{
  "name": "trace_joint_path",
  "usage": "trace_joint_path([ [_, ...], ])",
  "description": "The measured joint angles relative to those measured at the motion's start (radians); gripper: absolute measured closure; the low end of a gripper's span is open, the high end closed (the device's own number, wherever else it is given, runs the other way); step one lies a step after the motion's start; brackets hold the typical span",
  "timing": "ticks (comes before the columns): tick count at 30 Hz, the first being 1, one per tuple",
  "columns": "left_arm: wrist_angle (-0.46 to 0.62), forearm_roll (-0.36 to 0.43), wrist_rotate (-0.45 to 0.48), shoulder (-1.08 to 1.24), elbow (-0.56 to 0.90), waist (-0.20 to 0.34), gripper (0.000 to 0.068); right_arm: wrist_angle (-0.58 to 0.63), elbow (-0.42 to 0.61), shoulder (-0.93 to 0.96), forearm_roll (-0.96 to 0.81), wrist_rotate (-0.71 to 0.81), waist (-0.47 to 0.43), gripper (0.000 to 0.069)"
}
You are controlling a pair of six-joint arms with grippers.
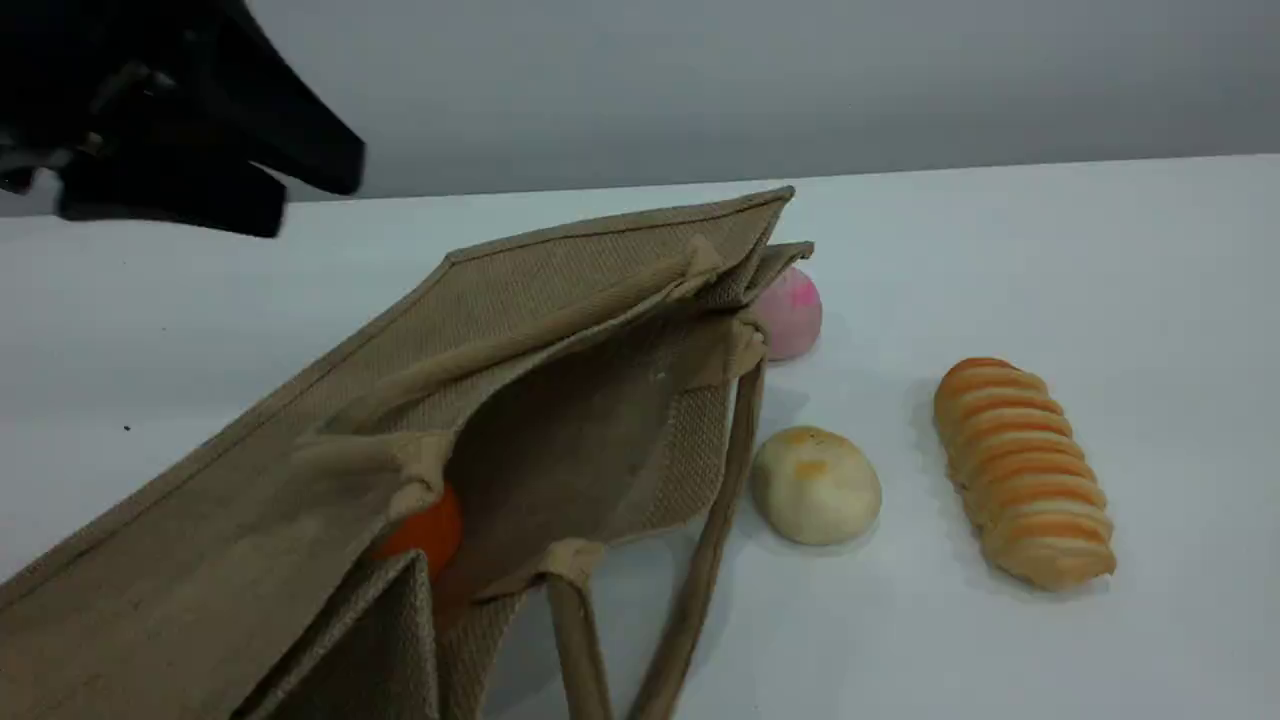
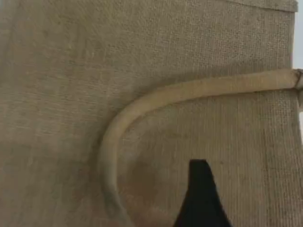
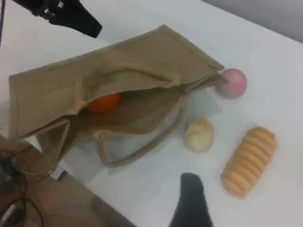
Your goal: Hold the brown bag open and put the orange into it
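Scene view: brown bag (image 1: 560,330) lying open, orange (image 1: 425,532) inside; both arms' fingers open, empty.

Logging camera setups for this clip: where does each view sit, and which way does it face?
Scene view: fixed, slanting down across the table at the brown bag and loaf; left gripper at top left.
Left wrist view: close above the bag's handle; one fingertip.
Right wrist view: high, overlooking everything; own fingertip.
Scene and right wrist views share the orange inside the bag.
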Motion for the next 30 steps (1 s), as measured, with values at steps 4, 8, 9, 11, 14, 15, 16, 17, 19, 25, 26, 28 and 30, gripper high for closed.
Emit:
trace_joint_path([
  [4, -0.04, -0.035, 0.061, 0.035, 0.0, -0.058, 0.023, 0.0, 0.0, 0.001, -0.004, 0.0, 0.0, 0.0232],
  [8, -0.138, -0.035, 0.065, 0.081, 0.0, -0.14, 0.0229, 0.0, 0.0, 0.001, -0.005, -0.001, 0.0, 0.0232],
  [9, -0.161, -0.035, 0.065, 0.094, 0.0, -0.162, 0.023, 0.0, 0.0, 0.001, -0.005, -0.001, 0.0, 0.0232],
  [11, -0.2, -0.038, 0.065, 0.131, 0.0, -0.205, 0.0229, 0.0, 0.0, 0.001, -0.005, -0.001, 0.0, 0.0232],
  [14, -0.262, -0.077, 0.065, 0.192, 0.0, -0.27, 0.0229, 0.0, 0.0, 0.001, -0.005, -0.001, 0.0, 0.0232],
  [15, -0.284, -0.097, 0.067, 0.214, 0.0, -0.29, 0.0229, 0.0, 0.0, 0.001, -0.005, -0.001, 0.0, 0.0232],
  [16, -0.303, -0.112, 0.078, 0.234, 0.0, -0.309, 0.0229, 0.0, 0.0, 0.001, -0.006, -0.004, 0.0, 0.0232],
  [17, -0.316, -0.13, 0.09, 0.256, 0.0, -0.323, 0.0229, 0.0, 0.0, 0.001, -0.009, -0.007, 0.0, 0.0232],
  [19, -0.331, -0.161, 0.11, 0.297, 0.0, -0.349, 0.0229, 0.0, 0.0, 0.001, -0.019, -0.008, 0.0, 0.0232],
  [25, -0.343, -0.298, 0.2, 0.386, -0.001, -0.355, 0.0229, 0.0, 0.0, 0.001, -0.032, -0.008, 0.0, 0.0232],
  [26, -0.342, -0.328, 0.231, 0.392, -0.001, -0.355, 0.0229, 0.0, 0.0, 0.001, -0.032, -0.008, 0.0, 0.0232],
  [28, -0.342, -0.391, 0.29, 0.392, -0.001, -0.355, 0.0229, 0.0, 0.0, 0.001, -0.031, -0.008, 0.0, 0.0232],
  [30, -0.339, -0.465, 0.366, 0.392, -0.001, -0.362, 0.0229, 0.0, 0.0, 0.001, -0.031, -0.008, 0.0, 0.0232],
])
